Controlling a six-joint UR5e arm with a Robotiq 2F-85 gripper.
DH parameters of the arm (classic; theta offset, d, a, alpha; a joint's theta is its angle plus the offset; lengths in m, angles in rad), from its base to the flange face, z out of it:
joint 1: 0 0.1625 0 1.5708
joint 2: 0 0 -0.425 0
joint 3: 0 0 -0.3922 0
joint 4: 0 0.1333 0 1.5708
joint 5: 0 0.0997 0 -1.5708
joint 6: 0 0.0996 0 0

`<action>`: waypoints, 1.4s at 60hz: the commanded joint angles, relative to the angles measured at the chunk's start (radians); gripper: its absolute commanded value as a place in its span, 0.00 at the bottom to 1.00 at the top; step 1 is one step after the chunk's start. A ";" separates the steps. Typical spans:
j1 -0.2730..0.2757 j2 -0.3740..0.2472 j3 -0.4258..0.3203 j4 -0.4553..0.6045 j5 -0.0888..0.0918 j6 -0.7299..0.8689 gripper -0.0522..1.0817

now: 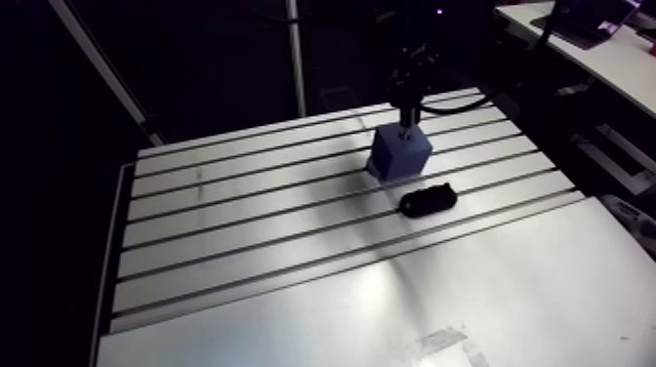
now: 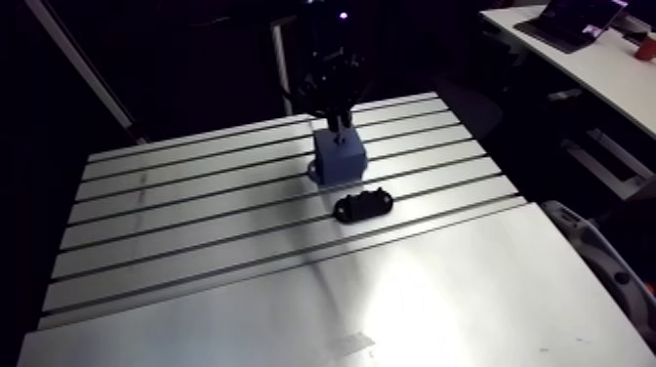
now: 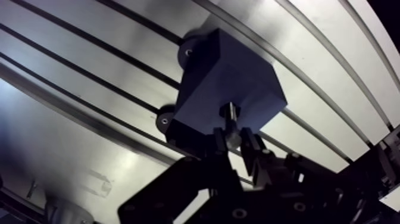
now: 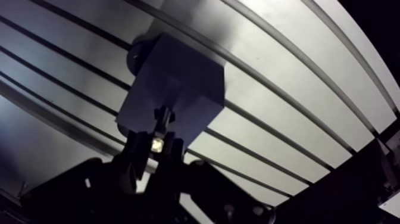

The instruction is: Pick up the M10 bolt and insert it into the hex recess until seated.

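- The M10 bolt [image 3: 231, 122] is clamped by its shaft between the two fingers [image 3: 221, 142] of the end effector [image 3: 235, 142]. These are nearly closed and grip nothing else.
- The bolt's head points at the top face of the blue block [image 3: 232, 83]. The head is at that face, but whether it has entered cannot be told.
- The block stands on the slotted desk [image 1: 244, 244], with round lugs [image 3: 165, 119] at its base.
- A black part [image 1: 428, 201] lies just beside the block, not touching it.
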 commanded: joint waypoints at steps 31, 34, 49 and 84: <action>0.003 -0.008 0.010 -0.033 -0.001 0.000 0.05; 0.003 -0.011 0.010 -0.041 0.002 0.000 0.05; 0.003 -0.017 0.007 -0.044 0.019 0.011 0.05; -0.020 -0.069 -0.053 0.062 0.101 0.379 0.11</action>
